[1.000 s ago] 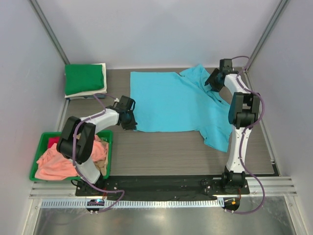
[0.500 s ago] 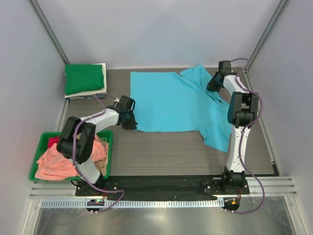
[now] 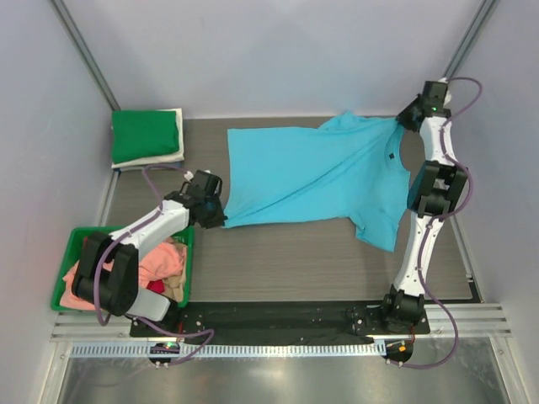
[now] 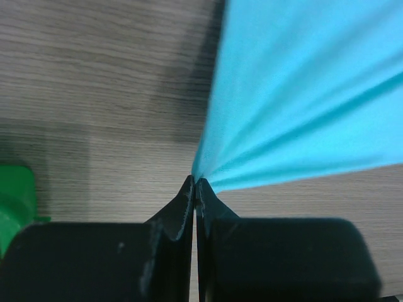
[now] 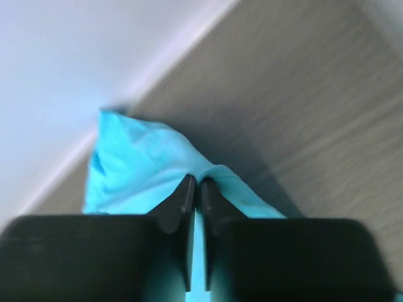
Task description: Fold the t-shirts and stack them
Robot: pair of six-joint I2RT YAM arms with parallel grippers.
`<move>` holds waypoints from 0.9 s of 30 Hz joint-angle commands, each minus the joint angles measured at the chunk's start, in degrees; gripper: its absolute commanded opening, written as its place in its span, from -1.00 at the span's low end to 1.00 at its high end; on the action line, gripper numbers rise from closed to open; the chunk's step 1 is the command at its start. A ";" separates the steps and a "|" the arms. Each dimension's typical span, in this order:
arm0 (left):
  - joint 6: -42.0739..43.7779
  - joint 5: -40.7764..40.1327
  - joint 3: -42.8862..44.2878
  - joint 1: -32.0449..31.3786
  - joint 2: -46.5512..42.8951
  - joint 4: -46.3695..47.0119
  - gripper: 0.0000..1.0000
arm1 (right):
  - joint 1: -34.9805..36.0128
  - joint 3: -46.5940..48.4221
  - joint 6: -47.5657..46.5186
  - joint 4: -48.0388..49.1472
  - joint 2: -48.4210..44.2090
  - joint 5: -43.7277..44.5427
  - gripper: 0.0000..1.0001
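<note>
A sky-blue t-shirt [image 3: 312,172] lies spread across the middle of the table, pulled taut between both arms. My left gripper [image 3: 221,215] is shut on its near left corner; the left wrist view shows the blue cloth [image 4: 302,94] fanning out from the pinched tips [image 4: 196,184]. At the far right, my right gripper [image 3: 402,120] is shut on the shirt's far right corner, and blue fabric [image 5: 145,157] bunches around its tips [image 5: 194,182]. A folded green t-shirt [image 3: 145,135] rests on a cream one [image 3: 173,156] at the back left.
A green bin [image 3: 74,244] at the near left holds salmon-pink [image 3: 156,259], red and tan shirts. Grey walls close in the table on three sides. The black base rail [image 3: 278,318] runs along the near edge.
The right gripper has shut on the shirt's far right corner and pulled it right and back. The left gripper, still pinching its corner, rose a little, and the shirt is stretched out.
</note>
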 commanded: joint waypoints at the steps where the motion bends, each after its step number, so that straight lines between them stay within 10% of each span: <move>1: 0.59 -4.06 -0.45 0.52 -2.53 -2.55 -1.00 | -2.80 8.74 -0.10 2.51 4.77 -1.93 -0.51; 3: 0.68 -4.33 -0.19 0.61 -1.75 -3.07 -1.00 | -3.24 12.10 -0.01 2.07 7.15 -2.73 0.22; 8: 0.59 -1.00 0.34 0.61 -1.91 -3.08 -0.83 | -3.24 4.66 0.25 2.59 2.17 -2.38 0.50; 16: 0.68 0.94 -2.73 -0.09 -7.54 0.26 0.99 | -2.54 -30.96 0.07 3.21 -24.18 7.09 0.52; 27: -0.64 4.28 -7.47 -0.26 -6.05 8.86 0.99 | -6.22 -76.38 5.00 7.34 -53.98 0.62 0.52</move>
